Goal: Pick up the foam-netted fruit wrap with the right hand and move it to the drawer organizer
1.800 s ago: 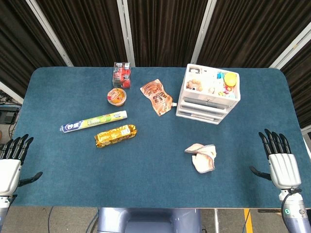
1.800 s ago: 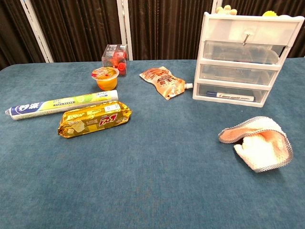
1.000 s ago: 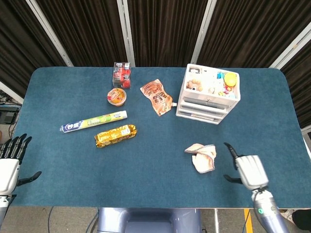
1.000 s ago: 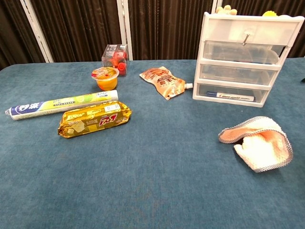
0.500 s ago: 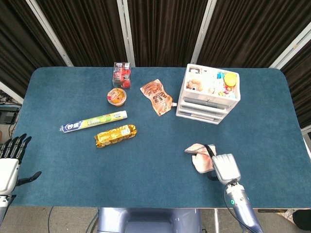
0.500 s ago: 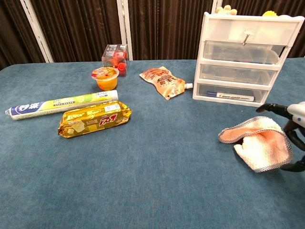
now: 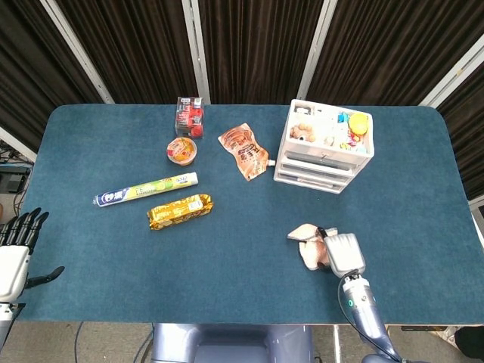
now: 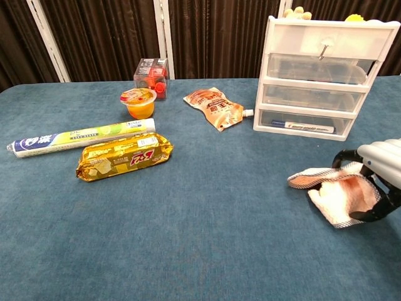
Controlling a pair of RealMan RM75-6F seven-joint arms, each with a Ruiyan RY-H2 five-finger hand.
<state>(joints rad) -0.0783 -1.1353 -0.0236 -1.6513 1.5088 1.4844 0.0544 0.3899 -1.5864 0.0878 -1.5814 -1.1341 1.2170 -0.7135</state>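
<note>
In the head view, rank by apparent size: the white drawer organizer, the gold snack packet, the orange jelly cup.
1. White plastic drawer organizer, clearly largest.
2. Gold foil snack packet.
3. Orange jelly cup, smallest.
All sit at similar depth, so the order looks reliable.

the right hand point(image 8: 380, 172) is cut off by the chest view's edge at 3 o'clock, and it covers the far side of the foam-netted fruit wrap point(image 8: 332, 191), so the grip cannot be judged. the left hand point(image 7: 15, 257) is partly cropped at 8 o'clock in the head view. items atop the drawer organizer point(image 7: 325, 144) are too small to identify.
</note>
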